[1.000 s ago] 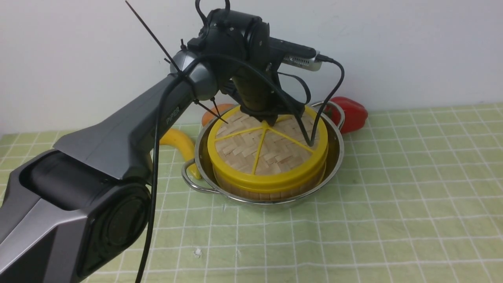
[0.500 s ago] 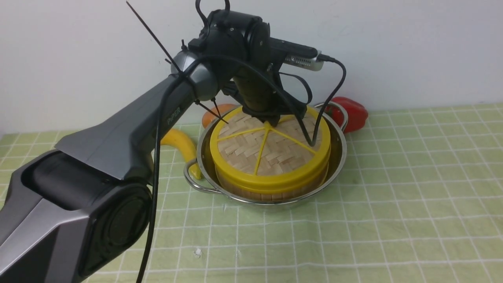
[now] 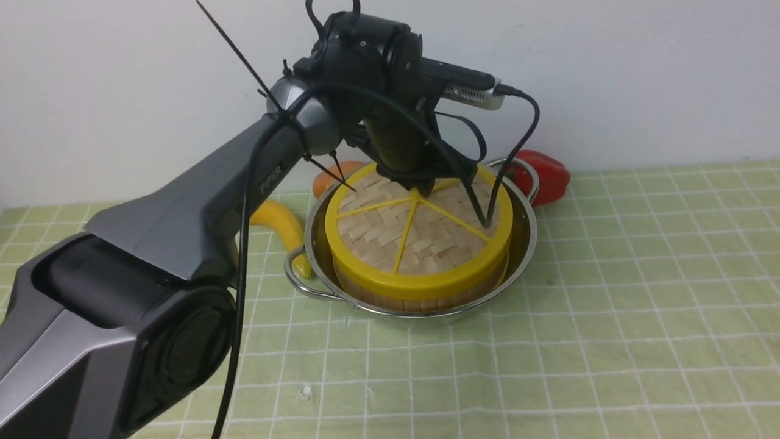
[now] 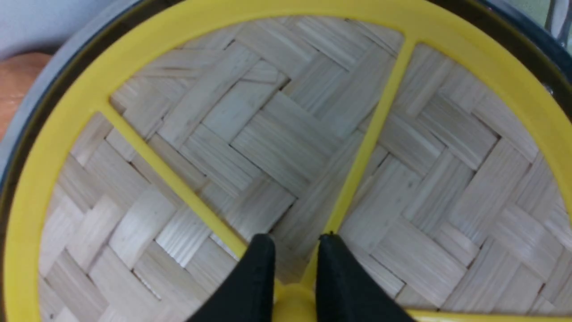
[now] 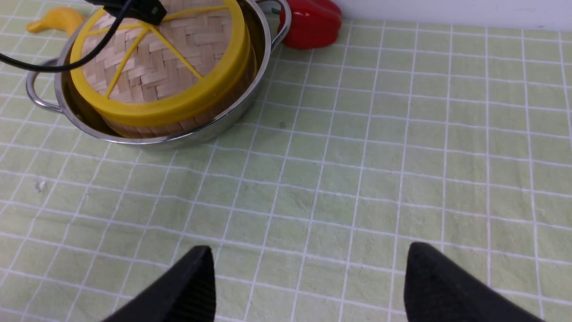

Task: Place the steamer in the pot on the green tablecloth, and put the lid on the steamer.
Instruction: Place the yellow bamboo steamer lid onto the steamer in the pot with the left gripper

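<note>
Left arm at the covered pot. My left gripper (image 4: pixel 295 243) has its jaws narrowed on the centre knob of the lid (image 3: pixel 420 238), apparently pinching it, though the contact is partly hidden. The lid lies flat on the steamer (image 3: pixel 420 299), which stands inside the pot (image 3: pixel 525 238) on the green tablecloth (image 3: pixel 609 305). My right gripper (image 5: pixel 308 264) hangs over bare cloth, jaws spread wide, holding nothing.

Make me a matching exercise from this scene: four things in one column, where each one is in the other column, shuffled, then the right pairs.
Things:
1. lid
2. pot
3. red pepper
4. right gripper

Places:
A. beside the pot's far handle
B. above bare green tablecloth, fingers apart
C. on top of the steamer
D. on the green tablecloth, with the steamer inside it

Pairs: 1-C, 2-D, 3-A, 4-B
</note>
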